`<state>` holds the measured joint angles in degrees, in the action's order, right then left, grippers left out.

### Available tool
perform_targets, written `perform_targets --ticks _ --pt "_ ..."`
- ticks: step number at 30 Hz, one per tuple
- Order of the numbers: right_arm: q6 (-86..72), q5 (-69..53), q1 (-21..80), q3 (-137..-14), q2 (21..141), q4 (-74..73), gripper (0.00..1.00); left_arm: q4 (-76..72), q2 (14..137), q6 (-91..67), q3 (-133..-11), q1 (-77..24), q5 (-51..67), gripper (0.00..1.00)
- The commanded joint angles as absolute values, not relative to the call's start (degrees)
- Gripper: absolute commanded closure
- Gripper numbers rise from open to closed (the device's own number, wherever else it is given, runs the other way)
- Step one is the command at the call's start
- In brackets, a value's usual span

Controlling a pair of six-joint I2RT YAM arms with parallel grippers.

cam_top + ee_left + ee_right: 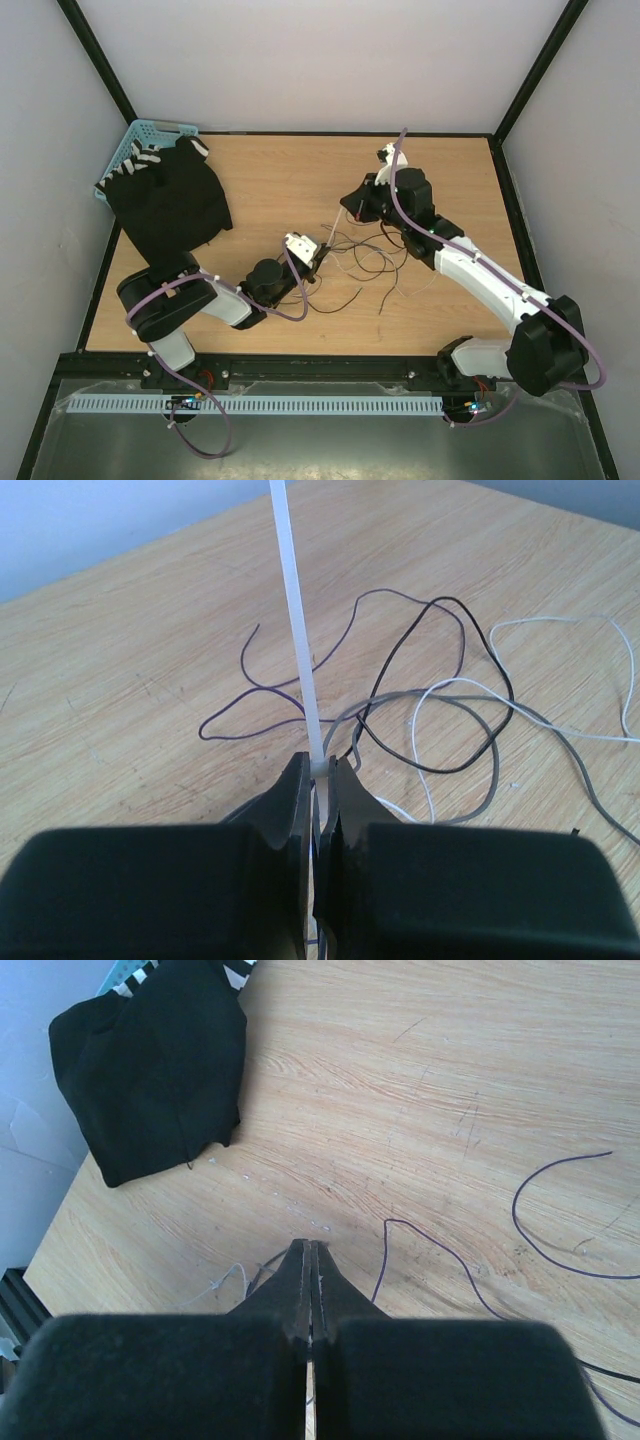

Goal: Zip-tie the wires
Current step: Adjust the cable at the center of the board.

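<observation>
Above the light wooden table (270, 180), the left gripper (318, 251) is held near the centre and points toward two o'clock. Its jaws are closed to a narrow slit around the foot of a thin, straight white plastic zip tie (298, 650), with a few strands pinched in beside it. In the left wrist view the strip rises from those dark fingertips (296, 785) toward twelve o'clock and leaves the frame at the top. From above, it slants toward one o'clock and ends at the right gripper (347, 207), which reaches in from four o'clock. That gripper's jaws are pressed flat together, and a pale sliver low in their seam in the right wrist view looks like the strip. The wires (440, 770) are a loose tangle of hair-thin, curling strands in black, grey, white and purple. They fan out over the table from the left gripper's tips toward three o'clock, beneath the right arm. A rumpled black cloth (170, 205) with white stripes lies at ten o'clock, overlapping a light blue plastic basket (135, 145) in that corner.
</observation>
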<state>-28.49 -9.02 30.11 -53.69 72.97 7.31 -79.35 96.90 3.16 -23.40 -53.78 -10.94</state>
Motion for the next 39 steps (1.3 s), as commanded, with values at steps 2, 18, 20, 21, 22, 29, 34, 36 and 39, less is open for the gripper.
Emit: perform_targets --ticks 2,18,20,21,22,29,34,36,39 --pt "-27.8 -7.9 28.9 -58.1 69.9 11.1 1.00 -76.7 98.5 2.6 -22.3 -54.3 -11.5 1.00" --pt "-26.5 -9.8 28.7 -59.1 68.1 11.2 1.00 -76.7 97.5 3.2 -22.1 -53.8 -12.0 1.00" --pt "-25.3 -10.7 28.7 -56.9 66.1 14.1 0.83 -76.6 95.1 3.8 -21.6 -53.8 -12.9 1.00" --pt "-24.3 -10.9 28.6 -55.4 64.8 15.6 0.73 -76.6 93.7 4.0 -21.4 -53.8 -13.5 1.00" --pt "-23.9 -10.9 28.6 -54.4 63.4 16.8 0.64 -76.5 92.3 4.4 -21.2 -53.8 -14.0 1.00" --pt "-13.1 -6.9 28.3 -48.0 52.3 17.1 0.00 -47.7 78.9 0.8 -28.3 -52.7 -17.6 1.00" --pt "-8.9 -3.9 28.1 -43.1 45.6 15.0 0.01 -40.4 72.8 -5.2 -29.7 -49.3 -14.5 1.00" --pt "-7.7 -6.0 28.1 -41.4 44.3 14.5 0.01 -35.2 70.7 -7.4 -31.5 -48.1 -12.9 1.00" --pt "-6.3 -11.3 28.1 -38.6 43.3 14.6 0.00 -27.7 67.9 -9.4 -34.3 -46.9 -10.9 1.00"
